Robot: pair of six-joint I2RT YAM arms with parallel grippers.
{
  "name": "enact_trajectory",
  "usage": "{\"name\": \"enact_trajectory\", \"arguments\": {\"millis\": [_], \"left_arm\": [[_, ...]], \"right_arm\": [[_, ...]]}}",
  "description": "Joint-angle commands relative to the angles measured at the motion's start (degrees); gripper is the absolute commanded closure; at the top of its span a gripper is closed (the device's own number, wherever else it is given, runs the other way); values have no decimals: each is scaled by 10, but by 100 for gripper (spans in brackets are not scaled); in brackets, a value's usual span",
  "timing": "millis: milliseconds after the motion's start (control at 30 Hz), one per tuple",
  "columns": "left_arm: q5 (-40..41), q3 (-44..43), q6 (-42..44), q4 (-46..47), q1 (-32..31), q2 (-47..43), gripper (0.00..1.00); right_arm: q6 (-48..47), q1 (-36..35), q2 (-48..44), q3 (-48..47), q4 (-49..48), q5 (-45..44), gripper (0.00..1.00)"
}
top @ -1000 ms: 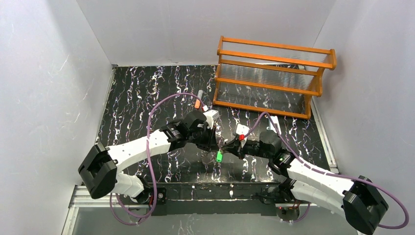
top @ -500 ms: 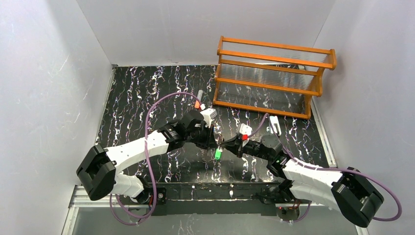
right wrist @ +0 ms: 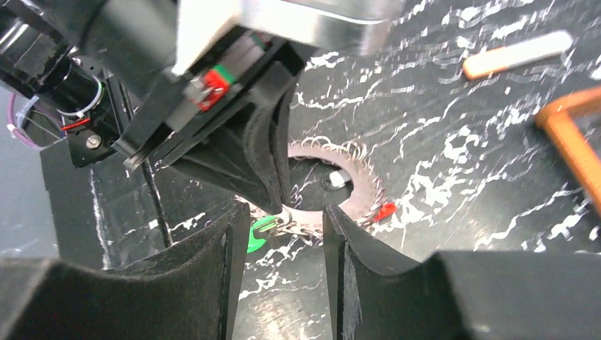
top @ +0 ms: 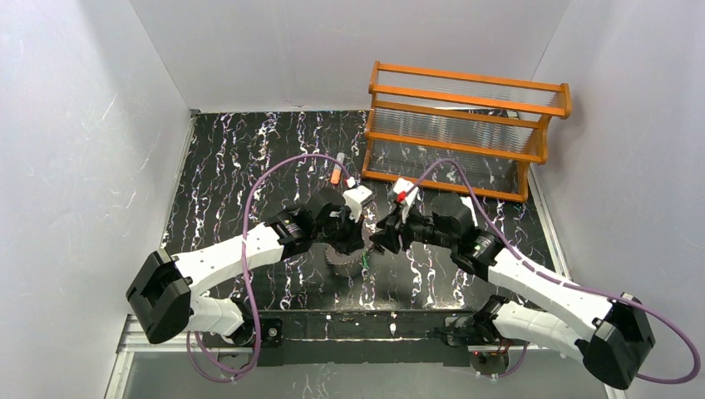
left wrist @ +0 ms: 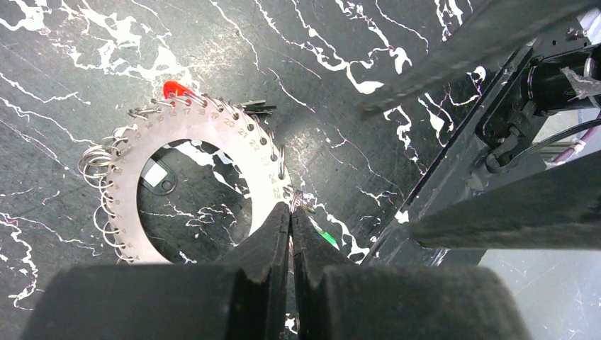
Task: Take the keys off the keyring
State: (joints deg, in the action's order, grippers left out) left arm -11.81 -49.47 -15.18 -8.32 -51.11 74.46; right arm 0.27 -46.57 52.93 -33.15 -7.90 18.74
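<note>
Near the worktop's [top: 224, 158] front, the left pincer [left wrist: 291, 212] clamps the keyring's [left wrist: 205, 127] rim. The right pincer [right wrist: 283, 214] gapes near the green key [right wrist: 259, 228].

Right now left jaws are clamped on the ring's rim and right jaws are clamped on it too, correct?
Not quite. The left jaws are clamped on the rim of the ring, but the right jaws stand open, gripping nothing. The right wrist view shows the gap between them.

Keyring [left wrist: 205, 127] held above the table [top: 233, 158] near its front edge; rack [top: 465, 79] behind at right, tube [top: 336, 172] straight behind keyring.
</note>
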Motion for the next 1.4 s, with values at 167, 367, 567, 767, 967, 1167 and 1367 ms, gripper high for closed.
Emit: {"name": "enact_trajectory", "arguments": {"millis": [167,367,567,767,967,1167,1367], "left_arm": [[-22,-19,-1,9,-1,-12,100],[-27,-20,-11,14,0,-12,100],[-28,-18,-18,19,-1,-8,100],[-30,-17,-23,22,0,-4,100],[-35,-19,-26,24,-1,-1,100],[-35,-18,-32,26,-1,2,100],[-39,-20,-38,29,-1,7,100]], "right_arm": [[200,-1,65,-49,124,-45,49],[266,-2,74,-27,76,-56,48],[301,-2,102,-12,41,-41,49],[312,-3,114,10,20,-27,56],[312,-3,120,23,-6,-27,64],[305,-13,120,17,-28,-9,61],[318,-17,111,21,-27,-39,58]]}}
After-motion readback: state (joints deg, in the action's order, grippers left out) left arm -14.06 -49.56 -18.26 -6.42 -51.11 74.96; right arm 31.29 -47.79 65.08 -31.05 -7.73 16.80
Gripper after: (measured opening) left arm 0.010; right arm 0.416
